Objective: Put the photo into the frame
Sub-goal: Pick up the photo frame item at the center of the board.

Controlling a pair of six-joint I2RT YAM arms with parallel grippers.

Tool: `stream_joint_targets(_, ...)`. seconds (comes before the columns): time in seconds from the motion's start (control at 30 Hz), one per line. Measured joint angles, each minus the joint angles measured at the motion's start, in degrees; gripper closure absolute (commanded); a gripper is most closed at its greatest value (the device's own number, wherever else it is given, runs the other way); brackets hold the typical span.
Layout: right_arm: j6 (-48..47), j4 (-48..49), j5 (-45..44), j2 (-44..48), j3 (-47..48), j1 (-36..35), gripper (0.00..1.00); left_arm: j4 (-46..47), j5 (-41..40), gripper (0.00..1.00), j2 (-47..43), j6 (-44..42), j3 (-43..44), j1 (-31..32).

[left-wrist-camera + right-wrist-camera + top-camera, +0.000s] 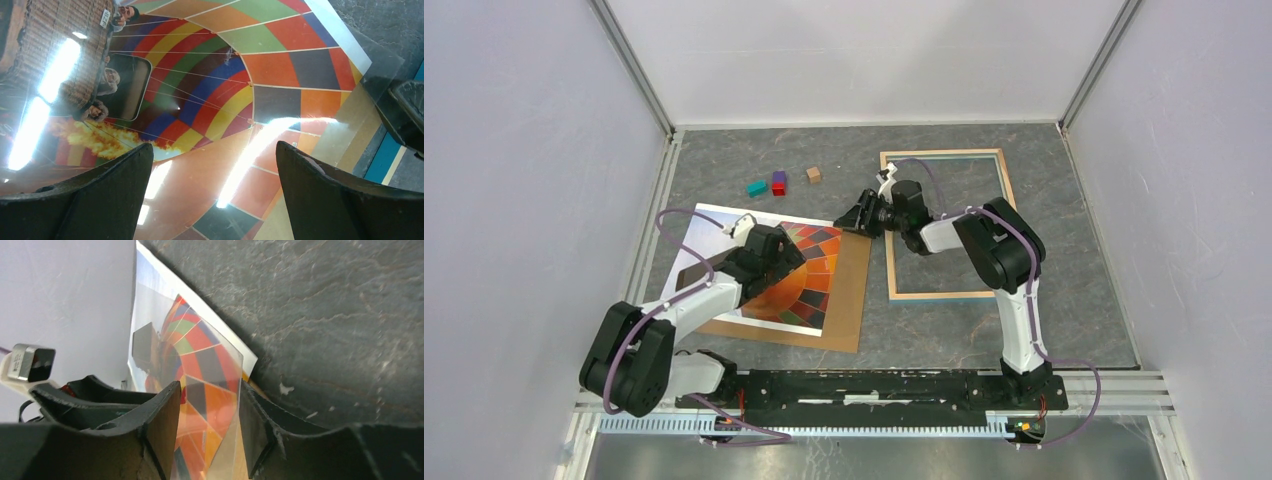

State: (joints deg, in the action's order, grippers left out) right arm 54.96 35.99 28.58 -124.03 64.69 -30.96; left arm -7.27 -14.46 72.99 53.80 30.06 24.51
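Observation:
The photo (809,285), a patchwork balloon print, lies flat on a brown backing board (849,300) at centre left, under a clear glossy sheet (380,65). The frame (944,295) lies flat to the right of it, and its blue edge shows in the left wrist view (385,155). My left gripper (786,250) hovers over the photo's middle, open and empty (214,145). My right gripper (852,218) is at the photo's far right corner. Its jaws (210,387) stand a little apart, one on each side of the raised corner of the clear sheet.
Three small blocks lie beyond the photo: teal (756,187), purple on red (779,182) and brown (814,174). White walls close in the left, right and back sides. My right arm reaches across the frame's left half.

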Motion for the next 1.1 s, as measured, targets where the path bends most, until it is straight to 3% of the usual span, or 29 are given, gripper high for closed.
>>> stream_joint_targets(0.2, 2.0, 3.3, 1.7, 1.8, -2.4, -0.1, 0.75, 0.2, 0.6, 0.00, 0.7, 0.0, 0.7, 0.0)
stream_joint_targets(0.43, 2.9, 5.7, 2.9, 1.7, -2.4, -0.1, 0.76, 0.1, 1.1, 0.00, 0.3, 0.0, 0.7, -0.1)
stream_joint_targets(0.5, 3.1, 6.7, 3.0, 1.6, -2.5, -0.2, 0.84, 0.0, 1.1, 0.00, 0.0, 0.0, 0.7, -0.1)
stream_joint_targets(0.57, 3.1, 7.8, 3.1, 1.5, -2.7, -0.2, 0.99, -0.6, 1.7, 0.00, -0.5, -0.1, 0.7, 0.0)
stream_joint_targets(0.83, 1.6, 8.6, 2.2, 3.1, -6.6, 0.0, 1.00, -11.6, 6.8, 0.00, -13.9, -1.2, 3.2, 0.1)
stream_joint_targets(0.97, -0.2, 3.5, 0.2, 10.2, -8.4, 0.4, 1.00, -15.6, 8.7, 0.00, -21.2, -5.4, 12.7, 0.1)
stream_joint_targets(1.1, 0.1, 2.6, -3.0, 22.9, -15.3, 2.1, 1.00, -17.0, 10.5, 0.00, -23.8, -10.2, 24.6, 0.1)
